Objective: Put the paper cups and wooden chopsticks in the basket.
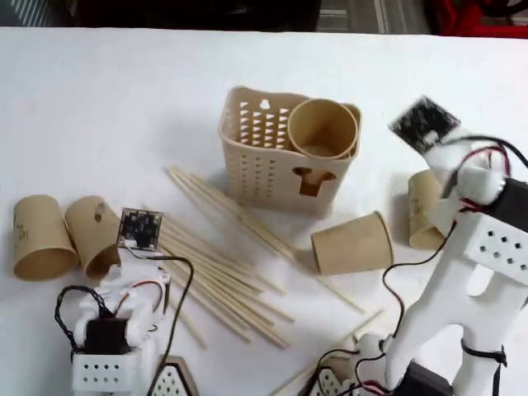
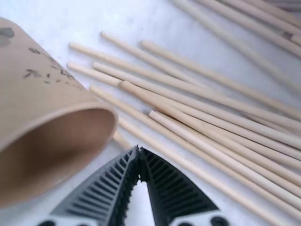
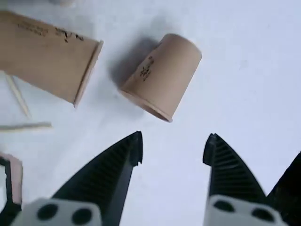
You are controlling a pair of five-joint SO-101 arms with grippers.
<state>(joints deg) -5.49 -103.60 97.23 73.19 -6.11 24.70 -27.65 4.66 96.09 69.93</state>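
Judged cup pickup in hand: found right jaws wide open, empty, above tan cup [image 3: 162,77] lying on its side at right of bench [image 1: 124,99]. Called for lowering, then closing on cup wall. Found left jaws shut, empty, over pale chopsticks [image 2: 202,117] scattered near-left of basket [image 1: 268,177]

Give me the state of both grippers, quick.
Left gripper: shut, nothing between its fingers.
Right gripper: open, empty.
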